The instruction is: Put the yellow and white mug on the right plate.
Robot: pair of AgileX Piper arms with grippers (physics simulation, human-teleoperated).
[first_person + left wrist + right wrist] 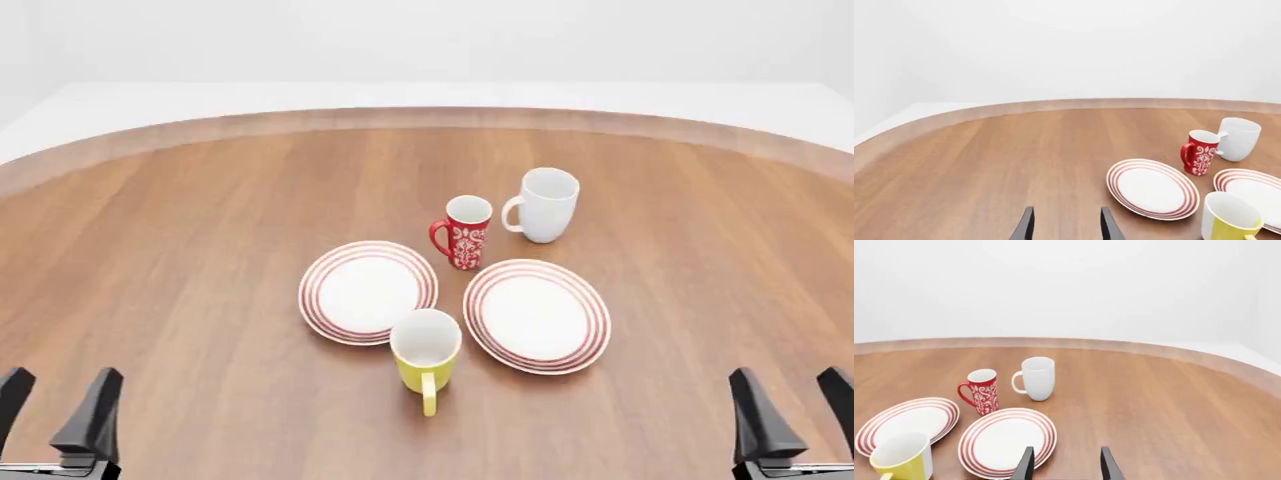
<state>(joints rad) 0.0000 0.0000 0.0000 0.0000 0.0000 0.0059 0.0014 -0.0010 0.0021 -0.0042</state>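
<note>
The yellow and white mug (427,352) stands upright on the table between the two plates, at their near side, its handle pointing toward me; it also shows in the left wrist view (1229,218) and right wrist view (903,456). The right plate (537,315), white with red rings, lies just right of it and shows as well in the right wrist view (1007,441). My left gripper (54,405) is open at the near left corner, far from the mug. Open too, my right gripper (794,405) sits at the near right corner. Neither holds anything.
The left look-alike plate (367,291) lies left of the mug. A red patterned mug (465,233) and an all-white mug (543,205) stand behind the plates. The round wooden table's rim (427,118) curves across the back.
</note>
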